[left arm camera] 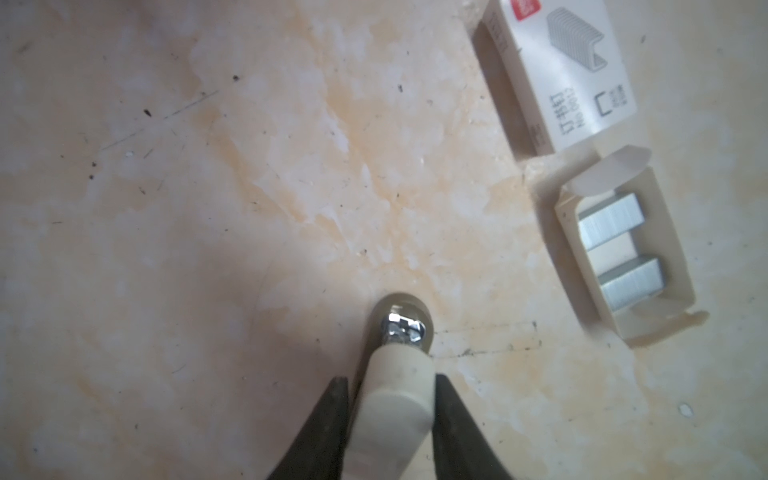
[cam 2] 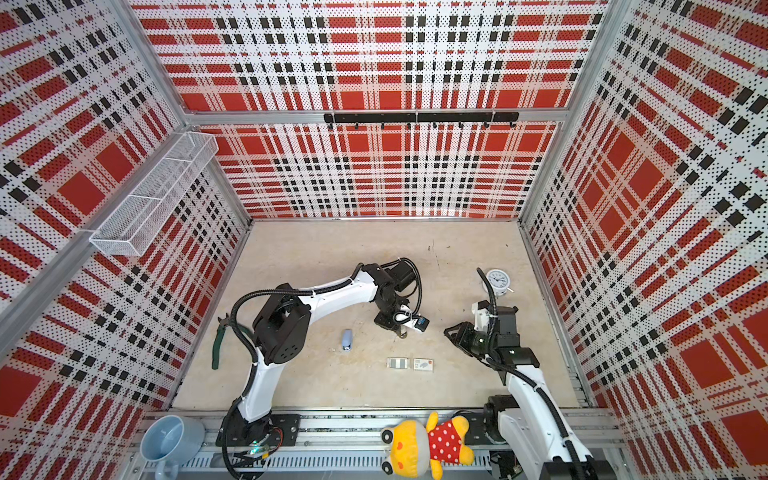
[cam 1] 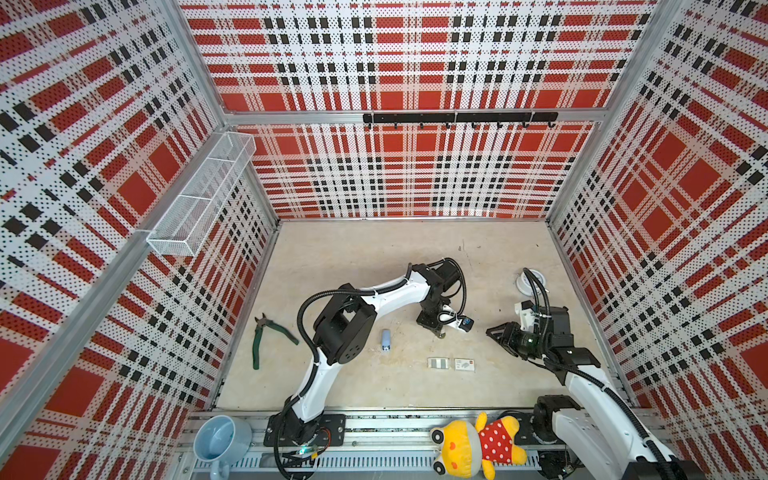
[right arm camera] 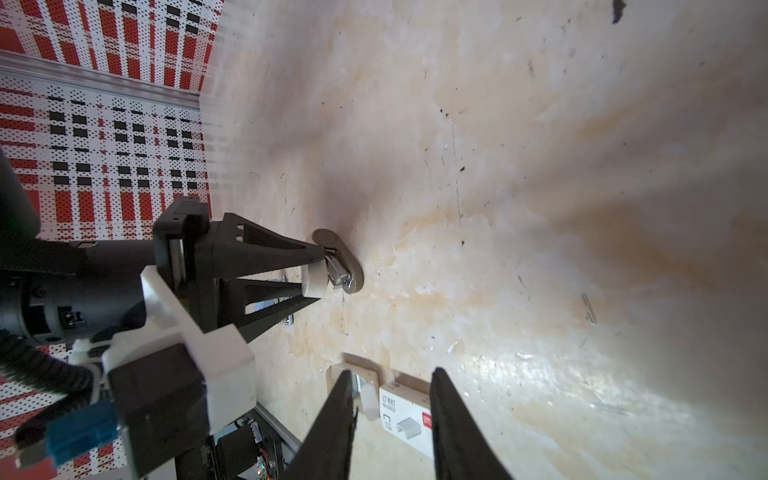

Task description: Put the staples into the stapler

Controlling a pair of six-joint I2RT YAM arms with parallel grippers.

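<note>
The left gripper (left arm camera: 390, 380) is clamping the cap of the beige stapler (right arm camera: 330, 240), whose base is resting on the table (cam 1: 365, 266). The blue stapler (cam 1: 386, 338) is lying apart beside the left arm's elbow, with nothing touching it. The staples (left arm camera: 611, 232) are sitting in their tray (left arm camera: 673, 249), just beside the sleeve (left arm camera: 569, 70). The right gripper (cam 1: 491, 332) is hovering part-open and empty, pointing toward the left one. Loading looks not yet begun. The next move is calling for the beige stapler to be opened and a strip lifted from the tray.
</note>
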